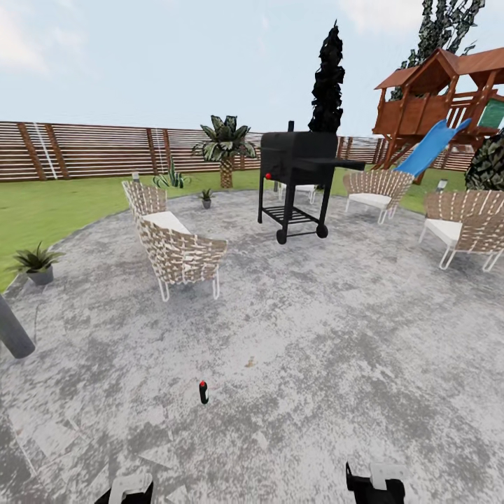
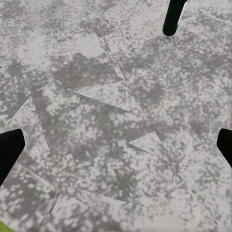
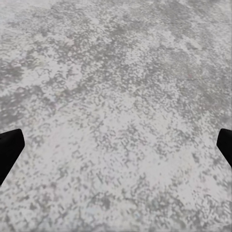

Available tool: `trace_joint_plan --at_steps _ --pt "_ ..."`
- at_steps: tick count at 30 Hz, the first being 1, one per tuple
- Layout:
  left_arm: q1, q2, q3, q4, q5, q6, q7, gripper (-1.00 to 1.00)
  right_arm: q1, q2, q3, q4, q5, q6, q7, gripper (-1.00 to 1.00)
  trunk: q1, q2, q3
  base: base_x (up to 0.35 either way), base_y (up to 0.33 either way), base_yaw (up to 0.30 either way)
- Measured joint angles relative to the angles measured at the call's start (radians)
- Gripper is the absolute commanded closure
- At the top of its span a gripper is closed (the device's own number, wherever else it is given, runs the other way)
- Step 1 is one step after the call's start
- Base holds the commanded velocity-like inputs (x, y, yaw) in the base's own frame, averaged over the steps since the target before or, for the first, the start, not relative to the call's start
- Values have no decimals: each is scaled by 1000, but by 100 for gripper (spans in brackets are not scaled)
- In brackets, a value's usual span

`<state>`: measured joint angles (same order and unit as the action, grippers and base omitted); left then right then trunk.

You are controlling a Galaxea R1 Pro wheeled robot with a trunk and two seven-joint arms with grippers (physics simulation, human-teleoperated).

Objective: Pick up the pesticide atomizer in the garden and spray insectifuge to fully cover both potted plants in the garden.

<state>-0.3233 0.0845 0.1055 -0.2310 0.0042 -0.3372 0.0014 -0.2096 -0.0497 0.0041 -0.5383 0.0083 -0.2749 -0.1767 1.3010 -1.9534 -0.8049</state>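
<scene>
The pesticide atomizer (image 1: 204,392), a tiny dark bottle with a red top, stands upright on the grey paved patio (image 1: 315,336), a short way ahead of my arms. One potted plant (image 1: 36,262) sits at the patio's left edge by the lawn. The other potted plant (image 1: 206,198) is far back, beyond the wicker chairs. My left gripper (image 1: 129,490) (image 2: 116,150) is open over bare paving; a slim dark shape (image 2: 173,17) ahead of it looks like the bottle's lower part. My right gripper (image 1: 376,483) (image 3: 116,150) is also open, with nothing between its fingers.
A wicker chair stands left of centre, a black grill (image 1: 297,178) behind it, and more chairs (image 1: 465,227) at the right. A grey bollard (image 1: 12,329) leans in at the left. A wooden fence (image 1: 84,150), palm (image 1: 224,147) and playhouse with slide (image 1: 441,112) line the back.
</scene>
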Motion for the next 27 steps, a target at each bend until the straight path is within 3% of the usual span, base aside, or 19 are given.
trace_joint_plan --at_steps 27 --pt "-1 2 1 0 0 0 0 -100 0 5 1 0 0 0 0 -100 104 -189 -90 0 0 0"
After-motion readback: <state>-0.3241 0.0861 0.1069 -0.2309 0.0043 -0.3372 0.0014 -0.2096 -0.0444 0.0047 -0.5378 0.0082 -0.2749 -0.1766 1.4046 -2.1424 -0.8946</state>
